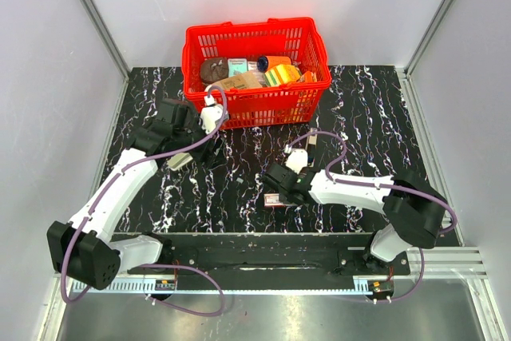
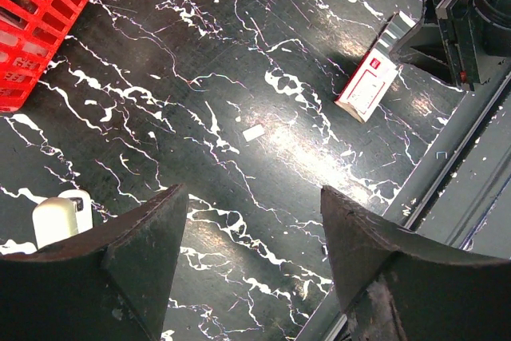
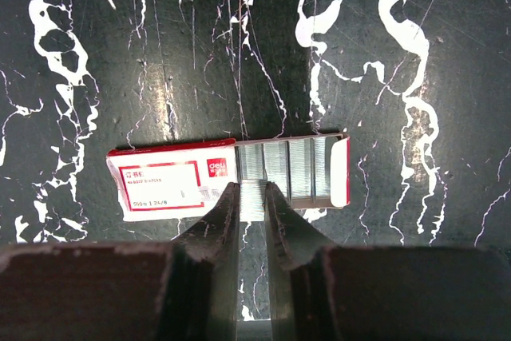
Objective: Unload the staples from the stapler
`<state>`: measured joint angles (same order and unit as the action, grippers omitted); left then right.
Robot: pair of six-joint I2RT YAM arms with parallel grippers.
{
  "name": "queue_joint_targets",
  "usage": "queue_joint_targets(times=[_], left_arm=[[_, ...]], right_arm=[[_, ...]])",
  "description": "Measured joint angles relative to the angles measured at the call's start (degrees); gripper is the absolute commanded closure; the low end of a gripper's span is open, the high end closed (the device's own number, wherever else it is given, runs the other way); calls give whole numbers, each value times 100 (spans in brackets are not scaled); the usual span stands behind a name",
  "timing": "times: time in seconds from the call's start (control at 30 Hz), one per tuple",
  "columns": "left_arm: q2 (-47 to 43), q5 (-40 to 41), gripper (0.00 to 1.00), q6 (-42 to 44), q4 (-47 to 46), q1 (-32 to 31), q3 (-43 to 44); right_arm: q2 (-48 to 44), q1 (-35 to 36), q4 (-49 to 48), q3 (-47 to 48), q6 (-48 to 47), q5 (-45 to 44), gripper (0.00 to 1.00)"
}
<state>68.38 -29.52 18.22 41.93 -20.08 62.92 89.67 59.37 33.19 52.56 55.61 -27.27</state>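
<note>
Right wrist view: my right pincer (image 3: 252,188) pinches a staple strip (image 3: 252,204) at the open staple box (image 3: 160,177); best lowered flat, slowly.

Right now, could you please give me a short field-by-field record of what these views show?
left gripper: open, empty, above the table
right gripper: shut on a staple strip, at the open end of the box
staple box: red-and-white, flat on the table, slid open, rows of staples showing
basket: red, far side, holds assorted items
table: black, white marbling
</note>
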Motion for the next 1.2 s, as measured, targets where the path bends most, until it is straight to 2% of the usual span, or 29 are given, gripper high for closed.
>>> queue_joint_targets(times=[1.2], left_arm=[[-9, -2, 30, -4, -7, -28, -72]], right_arm=[[83, 26, -44, -179, -26, 136, 95]])
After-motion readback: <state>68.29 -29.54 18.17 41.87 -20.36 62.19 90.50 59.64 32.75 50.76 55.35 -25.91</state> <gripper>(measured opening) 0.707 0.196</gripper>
